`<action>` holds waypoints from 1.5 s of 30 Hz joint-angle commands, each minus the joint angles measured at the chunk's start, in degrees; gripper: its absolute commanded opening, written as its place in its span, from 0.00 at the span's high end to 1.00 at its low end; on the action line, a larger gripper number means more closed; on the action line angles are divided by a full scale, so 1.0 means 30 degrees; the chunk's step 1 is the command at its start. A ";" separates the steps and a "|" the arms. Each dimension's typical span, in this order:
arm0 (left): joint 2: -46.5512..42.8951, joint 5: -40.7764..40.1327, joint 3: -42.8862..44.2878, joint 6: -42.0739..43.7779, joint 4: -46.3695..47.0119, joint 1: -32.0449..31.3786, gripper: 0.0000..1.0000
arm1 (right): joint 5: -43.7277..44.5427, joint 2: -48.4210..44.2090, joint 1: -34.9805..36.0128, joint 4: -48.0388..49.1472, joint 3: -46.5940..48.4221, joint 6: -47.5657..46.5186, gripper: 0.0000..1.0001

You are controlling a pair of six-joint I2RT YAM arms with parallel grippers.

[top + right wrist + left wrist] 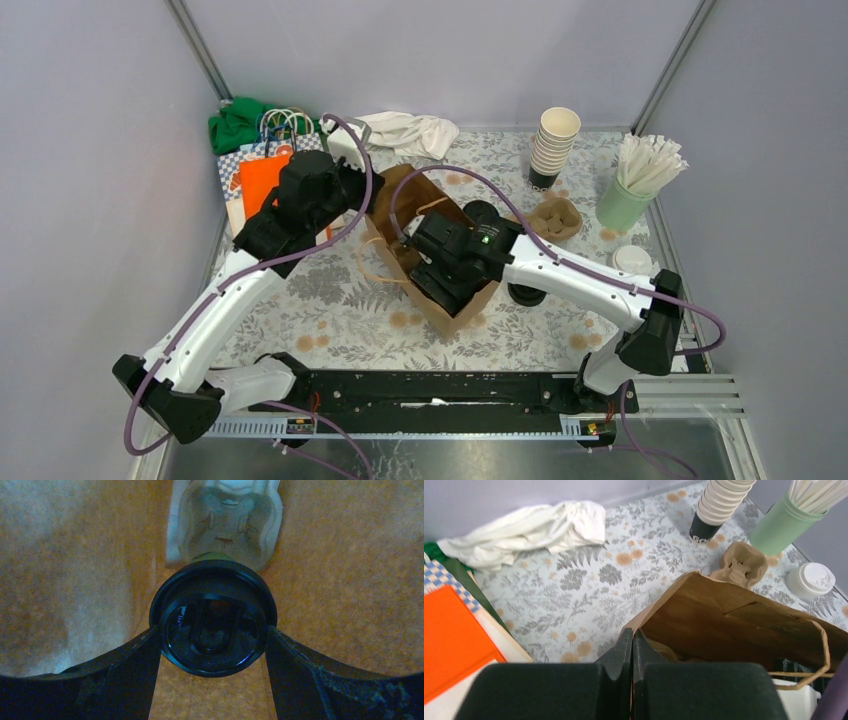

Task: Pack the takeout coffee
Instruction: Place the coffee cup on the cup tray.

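The right hand (214,635) is down inside the bag (350,570). Its two fingers (135,675) are clamped on a cup (214,605) with a black lid, one finger on each side of the lid. Just past the cup, deeper in the bag, is a pale tray (225,520). Brown bag walls rise on both sides of the hand.

The left hand (632,650) has its fingers pressed tight together on the bag's top edge. The open bag is right in front of this hand. Beyond the bag and a bit to the right sits a brown tray (741,565) on the bench (589,580). Farther out are a stack of cups (719,505), a green cup (781,527) full of white sticks, and a stack of white lids. Ahead and to the left of the hand lies a white cloth (534,527). Close on its left is an orange bag (454,635).

Behind the right hand, just beside its arm, a second cup (527,294) with a black lid stands on the bench, outside the bag.
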 commanded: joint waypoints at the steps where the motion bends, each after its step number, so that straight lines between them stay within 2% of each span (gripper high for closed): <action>1: 0.0323 -0.0639 0.1733 0.1226 0.2459 -0.0037 1.00 | 0.2346 0.0629 -0.0113 0.1048 0.1738 -0.0338 0.83; 10: 0.0305 -0.0443 0.2453 0.1908 0.2774 -0.0039 1.00 | 0.5669 -0.0625 -0.0111 0.8892 -0.1437 -0.1122 0.82; 13: 0.0363 0.0084 0.2565 0.1850 0.2611 -0.0046 1.00 | 0.6656 -0.0443 -0.0138 1.0211 -0.1588 -0.1652 0.84; 24: 0.0340 0.1095 0.2715 0.1586 0.1674 -0.0229 1.00 | 0.6432 0.0042 -0.1214 1.0975 -0.1185 -0.1452 0.84; 40: 0.0755 0.1154 0.3039 0.1742 0.1046 -0.0424 1.00 | 0.3667 0.1832 -0.1900 1.1786 0.0945 -0.2052 0.84; 45: 0.0809 0.0555 0.3198 0.1768 0.0942 -0.0420 1.00 | 0.3357 0.0765 -0.1900 1.0943 -0.0494 -0.2910 0.84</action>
